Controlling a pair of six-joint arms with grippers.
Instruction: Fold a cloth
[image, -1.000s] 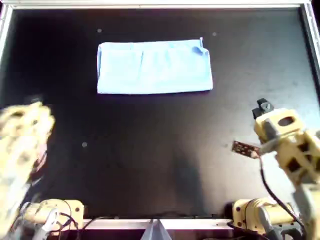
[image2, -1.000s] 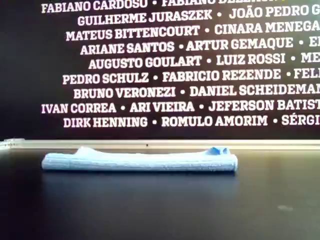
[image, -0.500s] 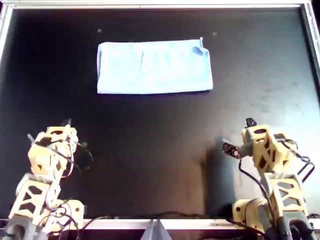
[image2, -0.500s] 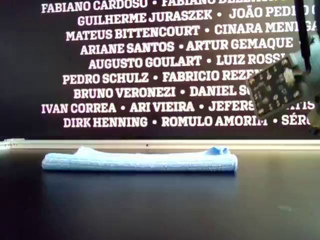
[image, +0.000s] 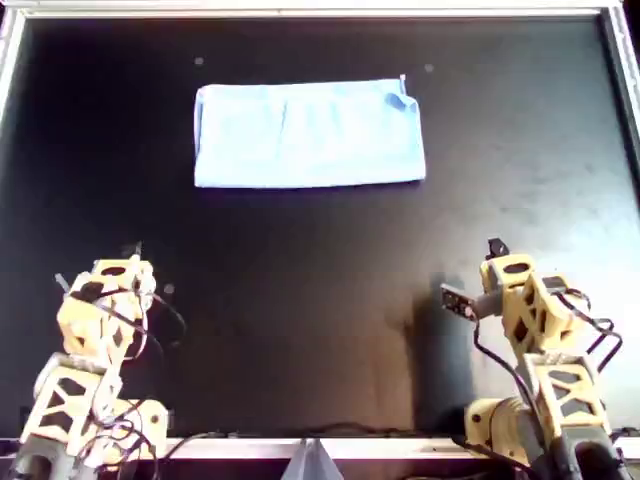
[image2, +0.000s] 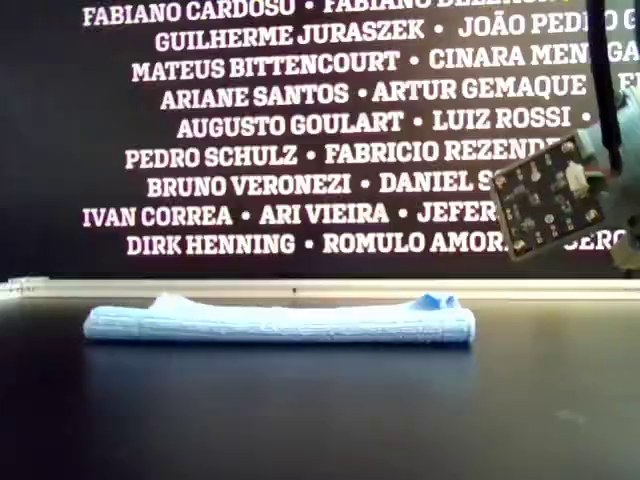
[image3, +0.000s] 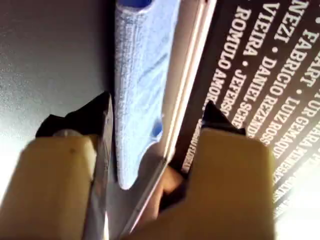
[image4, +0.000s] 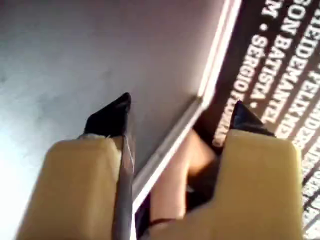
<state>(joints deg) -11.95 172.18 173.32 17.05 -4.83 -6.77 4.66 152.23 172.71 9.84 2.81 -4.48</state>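
The light blue cloth (image: 308, 134) lies folded into a flat rectangle at the back middle of the black table, a small tab at its overhead-right far corner. It shows as a low strip in the exterior view (image2: 280, 323) and ahead of the jaws in the first wrist view (image3: 140, 85). My first gripper (image: 128, 255) (image3: 157, 107) is open and empty at the overhead view's front left, well short of the cloth. My second gripper (image: 495, 250) (image4: 182, 105) is open and empty at the front right, facing the table's back rim.
A metal rim (image: 320, 12) edges the black table. A dark wall with white names (image2: 330, 130) stands behind it. A small circuit board (image2: 548, 198) on the arm at the exterior view's right hangs above the table. Both arm bases sit at the front edge.
The arm at the overhead left, blurred a second ago, has swung in and settled upright. The arm at the overhead right has shifted slightly left and nearer the front. The cloth has not moved.
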